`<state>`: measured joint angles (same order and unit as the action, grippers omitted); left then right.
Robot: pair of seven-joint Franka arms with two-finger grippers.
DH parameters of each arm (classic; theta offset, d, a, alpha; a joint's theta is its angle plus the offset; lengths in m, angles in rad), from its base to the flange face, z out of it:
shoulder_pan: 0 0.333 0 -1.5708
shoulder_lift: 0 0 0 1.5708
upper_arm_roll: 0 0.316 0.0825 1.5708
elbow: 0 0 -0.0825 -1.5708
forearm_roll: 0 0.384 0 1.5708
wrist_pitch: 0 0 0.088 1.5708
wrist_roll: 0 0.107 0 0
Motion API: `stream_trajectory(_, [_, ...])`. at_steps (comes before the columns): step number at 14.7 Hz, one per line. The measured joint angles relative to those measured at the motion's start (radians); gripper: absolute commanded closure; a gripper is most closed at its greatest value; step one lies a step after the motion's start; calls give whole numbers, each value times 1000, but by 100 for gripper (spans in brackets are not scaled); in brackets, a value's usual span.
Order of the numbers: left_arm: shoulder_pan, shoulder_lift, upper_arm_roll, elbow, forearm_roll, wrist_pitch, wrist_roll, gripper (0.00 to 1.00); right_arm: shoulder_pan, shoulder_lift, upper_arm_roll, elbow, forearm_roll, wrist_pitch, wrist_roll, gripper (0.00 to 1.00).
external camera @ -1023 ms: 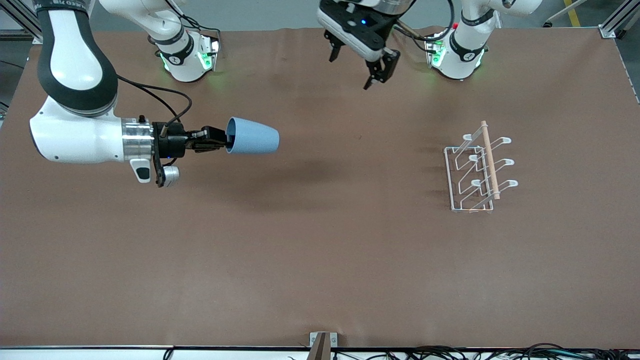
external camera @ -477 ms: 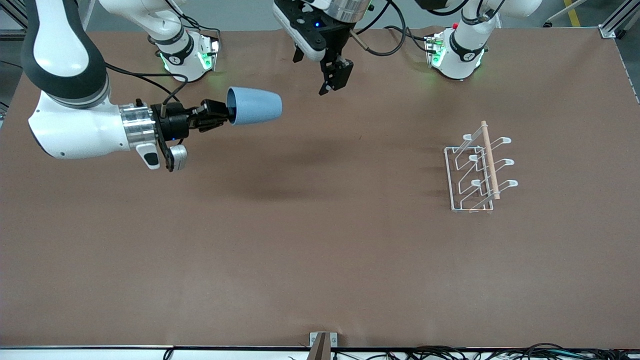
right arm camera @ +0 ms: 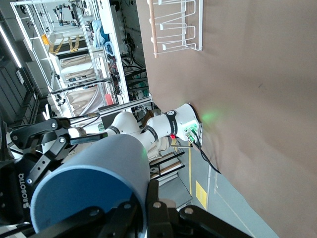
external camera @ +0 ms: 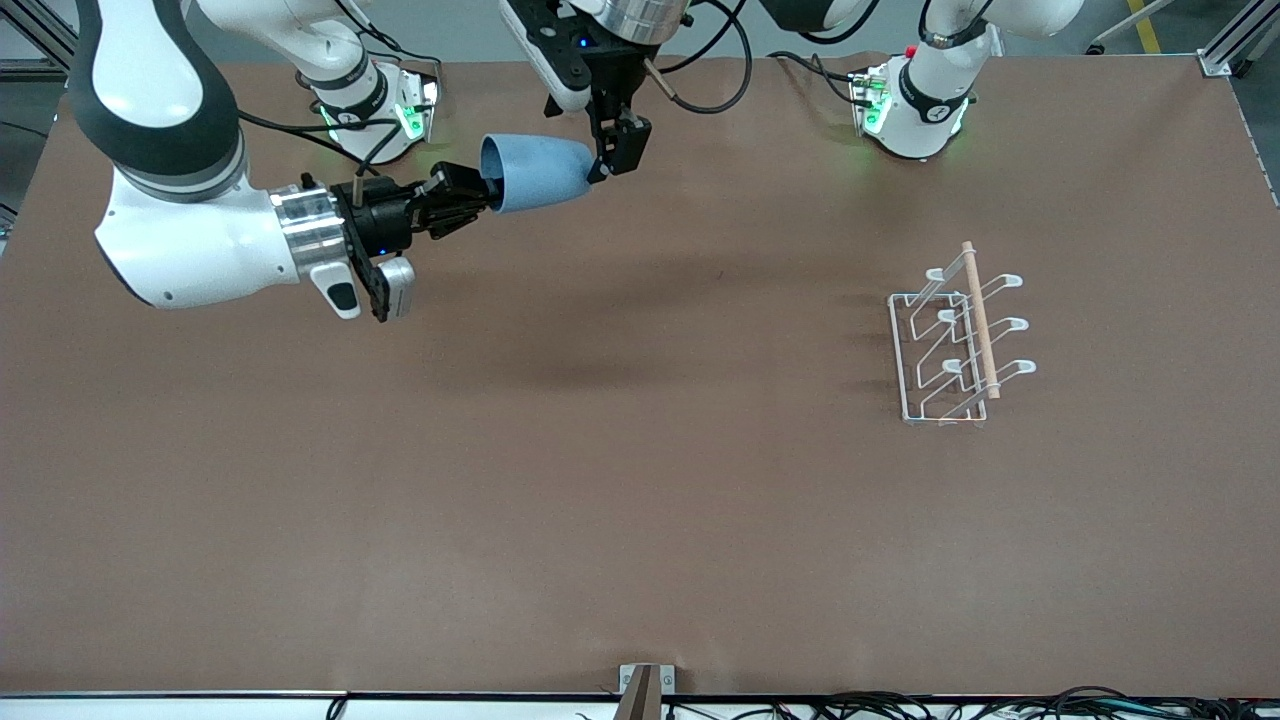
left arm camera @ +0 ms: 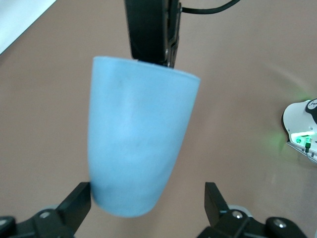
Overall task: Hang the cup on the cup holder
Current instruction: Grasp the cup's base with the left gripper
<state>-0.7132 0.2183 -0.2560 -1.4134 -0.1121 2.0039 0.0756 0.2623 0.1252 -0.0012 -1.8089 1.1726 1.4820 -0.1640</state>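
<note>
Right hand (external camera: 470, 196) was clamped shut on the rim of the cup (external camera: 535, 173), upper middle of the front frame, a bit toward the frame's left. Cup was held up in the air, lying on its side, open mouth toward the right hand, closed bottom pointing at the left hand (external camera: 612, 150). One finger looked to be inside the mouth and one outside, pinching the wall, going by the right wrist cam, where the cup (right arm camera: 91, 183) filled the lower left corner.

Left hand came down from the top edge of the front frame, fingers wide apart, right at the cup's bottom end. In the left wrist cam the cup (left arm camera: 138, 148) sat between the two fingertips (left arm camera: 77, 206), one pad looking like it touched or nearly touched the cup's side, the other well clear of it. So not gripping, just straddling the closed end.

Cup holder (external camera: 955, 345) stood on the brown tabletop (external camera: 640, 520) at the right of the front frame, about mid height, well apart from both hands and the cup. White wire w/ a wooden rod along the top, nothing hanging on its prongs. It also showed at the top of the right wrist cam (right arm camera: 176, 25).
</note>
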Motion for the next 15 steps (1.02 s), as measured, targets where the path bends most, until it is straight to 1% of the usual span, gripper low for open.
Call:
stream_trajectory(4, [-4,4,1,0,0,15,1,0,6,0,-2,0,1,-6,-2,98])
stream_trajectory(11, [-26,69,1,1,44,140,24,0,11,2,-6,-1,-4,-5,-3,97])
stream_trajectory(13, [-27,74,1,2,53,152,45,8,11,4,-8,-1,-3,-5,-4,95])
stream_trajectory(15, [-27,74,1,2,56,153,63,29,11,4,-8,-1,-2,-5,-4,92])
